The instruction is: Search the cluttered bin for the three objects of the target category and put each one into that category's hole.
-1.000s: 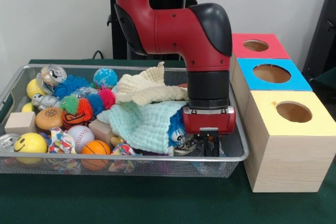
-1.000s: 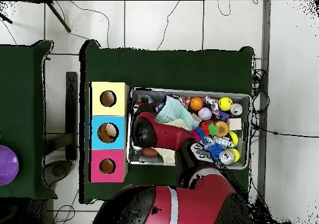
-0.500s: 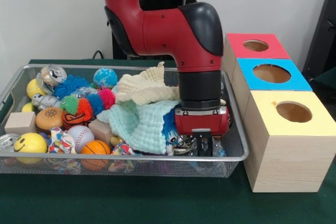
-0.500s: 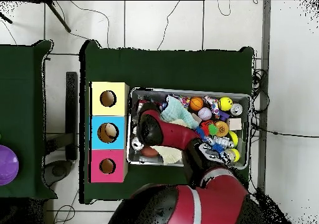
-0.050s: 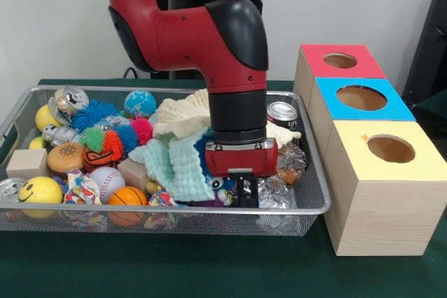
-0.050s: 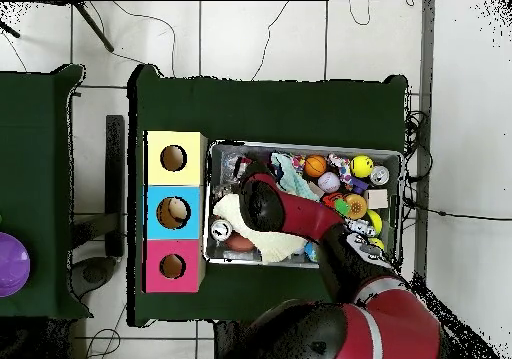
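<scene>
Shifted sideways along the bin (image 5: 318,204), the claw (image 5: 241,190) now sits low among clutter beside the mint cloth (image 5: 178,165); its fingers are visible, closed. Target category unclear. A can (image 5: 282,114) is uncovered near the boxes (image 5: 380,172).

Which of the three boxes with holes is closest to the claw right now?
The yellow-topped box, the one nearest the camera in the front view. It stands just beside the bin's end where the claw hangs; the blue-topped box and red-topped box sit farther back.
</scene>
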